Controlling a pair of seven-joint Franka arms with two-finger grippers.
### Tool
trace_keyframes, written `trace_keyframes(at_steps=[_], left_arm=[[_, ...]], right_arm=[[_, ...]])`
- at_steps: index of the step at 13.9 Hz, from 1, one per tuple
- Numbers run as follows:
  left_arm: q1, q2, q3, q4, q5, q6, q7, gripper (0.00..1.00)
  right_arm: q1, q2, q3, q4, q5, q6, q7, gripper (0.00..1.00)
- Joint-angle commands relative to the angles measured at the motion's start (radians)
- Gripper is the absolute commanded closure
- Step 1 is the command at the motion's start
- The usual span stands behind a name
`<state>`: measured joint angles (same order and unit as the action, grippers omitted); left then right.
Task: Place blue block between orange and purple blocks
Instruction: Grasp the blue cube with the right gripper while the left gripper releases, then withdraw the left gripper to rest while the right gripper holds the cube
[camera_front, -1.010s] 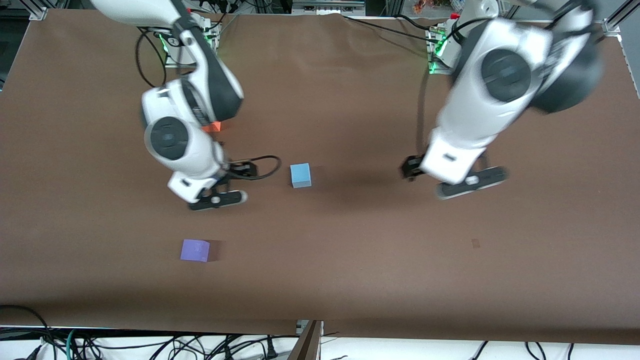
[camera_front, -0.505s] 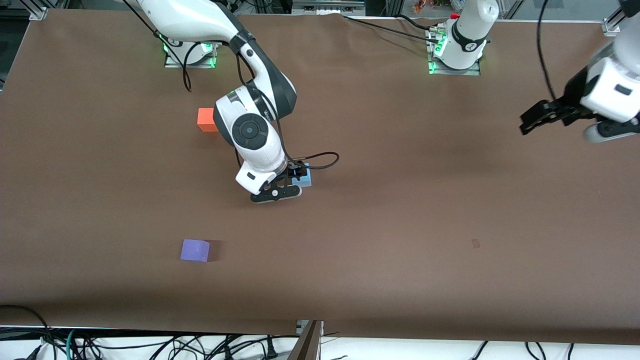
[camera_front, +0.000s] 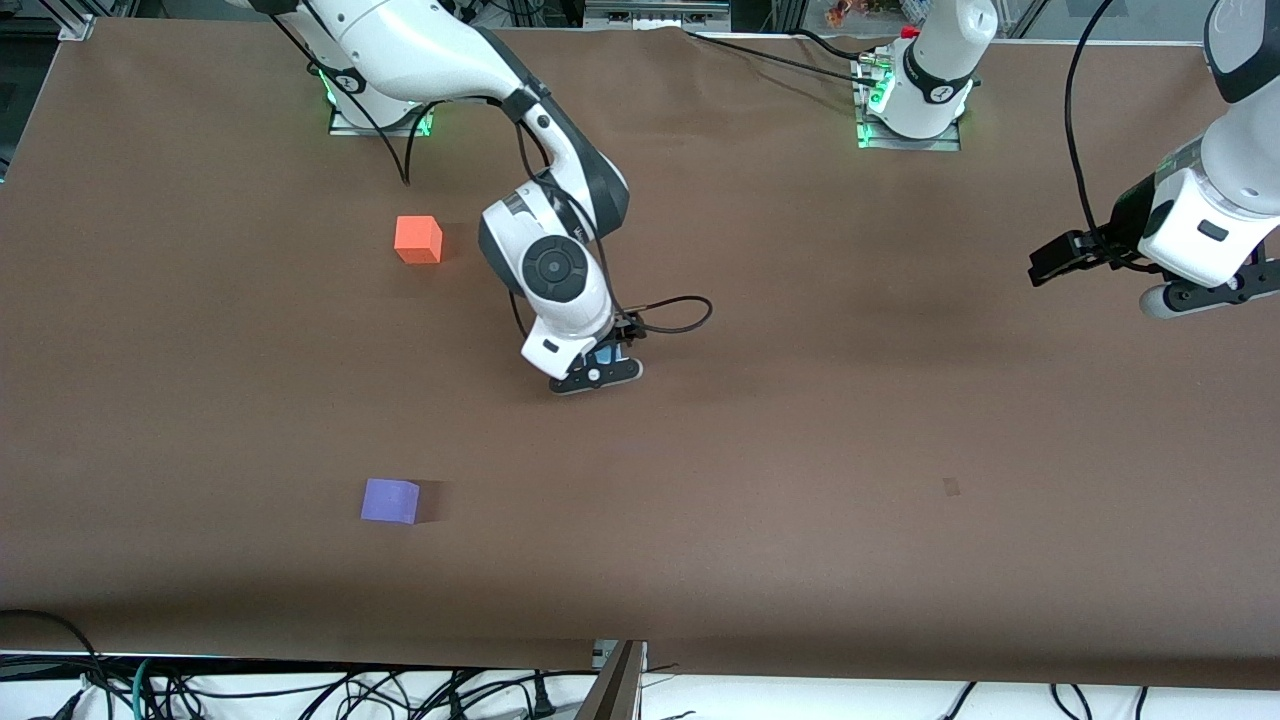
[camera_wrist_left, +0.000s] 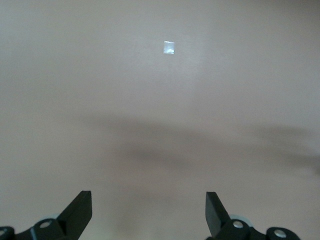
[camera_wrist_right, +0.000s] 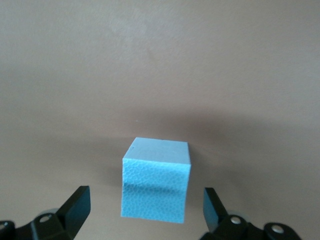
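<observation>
The blue block (camera_front: 606, 355) lies mid-table, mostly hidden under my right gripper (camera_front: 598, 368). In the right wrist view the blue block (camera_wrist_right: 156, 180) sits on the table between the open fingers (camera_wrist_right: 77, 202), with a gap on each side; my right gripper (camera_wrist_right: 146, 202) is still above it. The orange block (camera_front: 418, 240) lies nearer the right arm's base. The purple block (camera_front: 390, 500) lies nearer the front camera. My left gripper (camera_front: 1198, 297) is open and empty (camera_wrist_left: 148, 202), up over the left arm's end of the table.
The brown table cover (camera_front: 800, 450) carries a small dark mark (camera_front: 951, 487) toward the left arm's end. The left wrist view shows bare cover with a small pale spot (camera_wrist_left: 169, 47). Cables hang along the front edge (camera_front: 300, 690).
My right gripper has moved over the blue block and come partway down toward it. The orange block is now uncovered. My left arm has swung out to its end of the table and held there.
</observation>
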<state>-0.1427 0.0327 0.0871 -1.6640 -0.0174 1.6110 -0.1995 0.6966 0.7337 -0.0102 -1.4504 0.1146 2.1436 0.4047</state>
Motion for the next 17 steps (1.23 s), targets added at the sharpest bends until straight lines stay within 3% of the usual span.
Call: trace_keyframes(at_steps=[1, 11, 16, 17], left_arm=[[0.017, -0.001, -0.007, 0.032, -0.004, -0.006, 0.16, 0.0], [0.057, -0.001, -0.006, 0.036, -0.016, -0.005, 0.141, 0.0], [0.058, 0.001, -0.007, 0.11, -0.01, -0.01, 0.14, 0.0], [0.058, 0.009, -0.006, 0.127, -0.006, -0.014, 0.14, 0.0]], right_arm=[[0.006, 0.009, -0.01, 0.002, 0.01, 0.007, 0.0, 0.0], [0.011, 0.046, -0.01, -0.004, -0.001, 0.007, -0.01, 0.0], [0.017, 0.058, -0.01, -0.004, -0.003, 0.021, -0.03, 0.0], [0.018, 0.058, -0.01, -0.004, -0.003, 0.028, -0.033, 0.12]])
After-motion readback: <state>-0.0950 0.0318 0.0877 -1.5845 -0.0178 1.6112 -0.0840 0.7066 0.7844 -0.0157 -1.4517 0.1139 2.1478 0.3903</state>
